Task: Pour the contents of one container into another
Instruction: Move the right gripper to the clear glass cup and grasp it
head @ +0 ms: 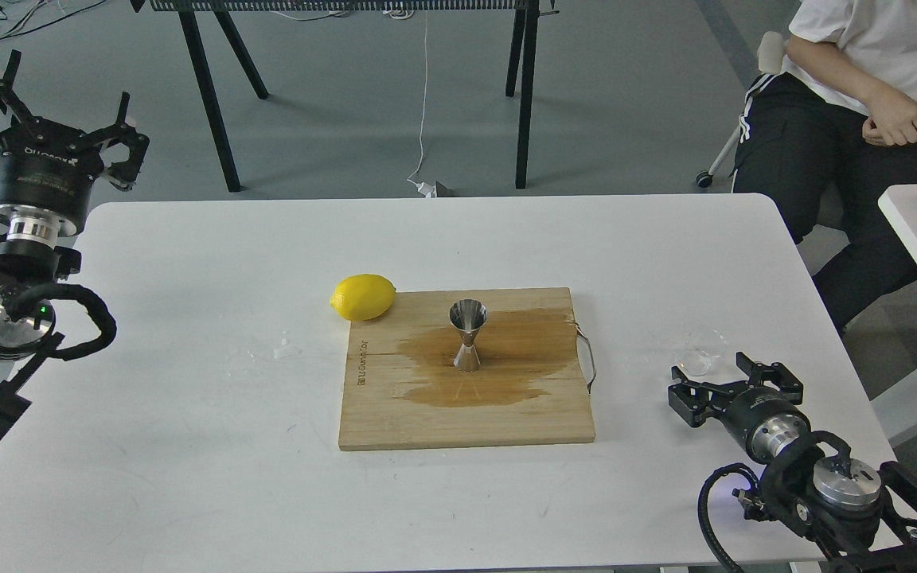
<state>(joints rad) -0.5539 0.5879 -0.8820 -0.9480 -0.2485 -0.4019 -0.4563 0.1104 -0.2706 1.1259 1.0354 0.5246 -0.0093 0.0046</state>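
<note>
A smooth white table with rounded corners fills most of the view. At its middle lies a flat rectangular wooden board, pale and grained, with a thin metal handle loop on its right edge and a dark wet stain spread across its centre. The left gripper, black and angular, hangs off the far left of the table with its fingers spread apart and holding nothing. The right gripper rests low at the near right, its black fingers apart, just near of the clear cup. A glossy yellow oval lemon touches the board's far left corner. The polished steel jigger, hourglass-shaped, stands upright in the stain. The cup, tiny and transparent, sits on the table right of the board
</note>
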